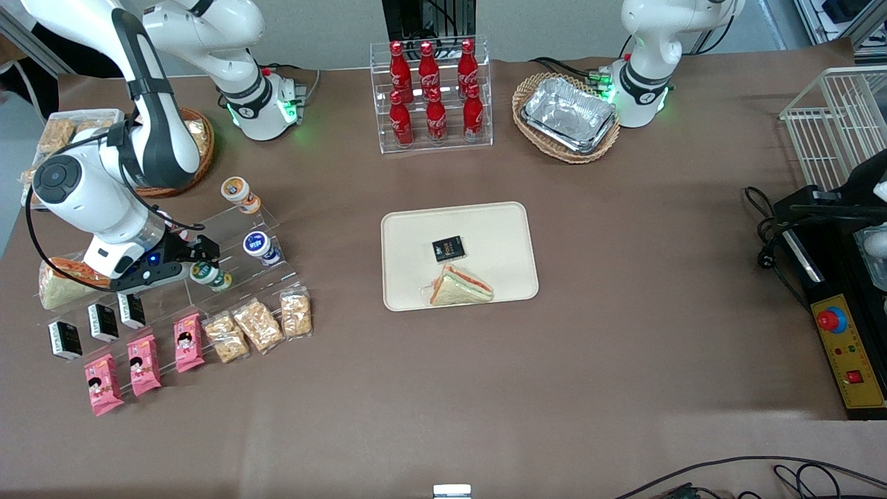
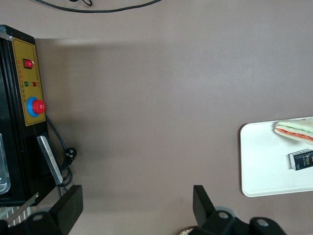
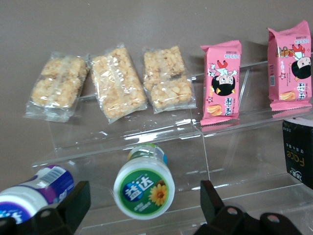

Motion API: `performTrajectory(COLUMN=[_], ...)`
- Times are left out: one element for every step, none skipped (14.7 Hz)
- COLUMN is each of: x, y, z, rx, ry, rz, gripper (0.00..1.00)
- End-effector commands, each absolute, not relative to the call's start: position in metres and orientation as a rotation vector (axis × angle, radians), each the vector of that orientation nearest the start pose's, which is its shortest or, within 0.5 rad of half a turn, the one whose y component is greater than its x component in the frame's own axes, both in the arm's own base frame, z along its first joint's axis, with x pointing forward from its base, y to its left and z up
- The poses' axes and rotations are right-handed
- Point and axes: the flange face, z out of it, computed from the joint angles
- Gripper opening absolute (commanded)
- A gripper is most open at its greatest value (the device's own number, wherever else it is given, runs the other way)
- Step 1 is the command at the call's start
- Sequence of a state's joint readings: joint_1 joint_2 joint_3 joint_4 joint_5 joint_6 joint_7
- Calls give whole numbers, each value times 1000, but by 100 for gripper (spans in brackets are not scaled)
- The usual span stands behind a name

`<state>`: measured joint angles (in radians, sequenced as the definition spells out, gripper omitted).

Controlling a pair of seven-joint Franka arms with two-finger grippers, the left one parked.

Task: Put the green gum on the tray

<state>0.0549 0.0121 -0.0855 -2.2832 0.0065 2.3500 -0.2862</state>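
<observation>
The green gum (image 1: 211,276), a small white canister with a green label, lies on a step of the clear acrylic stand (image 1: 274,223) toward the working arm's end of the table. In the right wrist view the green gum's lid (image 3: 144,187) faces the camera. My right gripper (image 3: 143,204) is open, and the canister sits between its two black fingers (image 3: 73,201) with a gap on each side. In the front view the gripper (image 1: 199,263) hangs just over the canister. The cream tray (image 1: 416,242) lies mid-table, holding a sandwich (image 1: 461,286) and a small black packet (image 1: 448,249).
A blue-lidded canister (image 1: 260,247) and an orange-lidded one (image 1: 239,193) stand on higher steps of the stand. Rice snack bags (image 3: 117,81), pink packets (image 3: 222,81) and black packets (image 1: 104,322) fill the lower steps. Cola bottles (image 1: 429,90) and a basket of foil trays (image 1: 567,116) stand farther from the camera.
</observation>
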Motion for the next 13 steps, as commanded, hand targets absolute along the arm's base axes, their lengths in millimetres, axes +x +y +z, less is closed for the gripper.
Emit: performTrajectory(x=[517, 515, 511, 508, 506, 505, 505, 505, 504, 505, 505, 506, 507], y=[-21, -21, -20, -19, -19, -18, -18, -18, -17, -17, -17, -17, -17], z=[342, 338, 333, 330, 327, 327, 327, 325, 323, 321, 318, 316, 314], rx=[-3135, -3135, -3135, -3135, -3135, -3135, -3135, -3134, -3134, -3135, -3135, -3136, -3137], ry=[-399, -394, -392, -392, -392, -395, -395, -395, -397, -397, -398, -398, -398], rz=[-108, -113, -115, -120, -118, -120, -120, -115, -118, -125, -123, -127, -130], gripper=[100, 100, 100, 100, 100, 100, 100, 100, 100, 100, 100, 100, 100])
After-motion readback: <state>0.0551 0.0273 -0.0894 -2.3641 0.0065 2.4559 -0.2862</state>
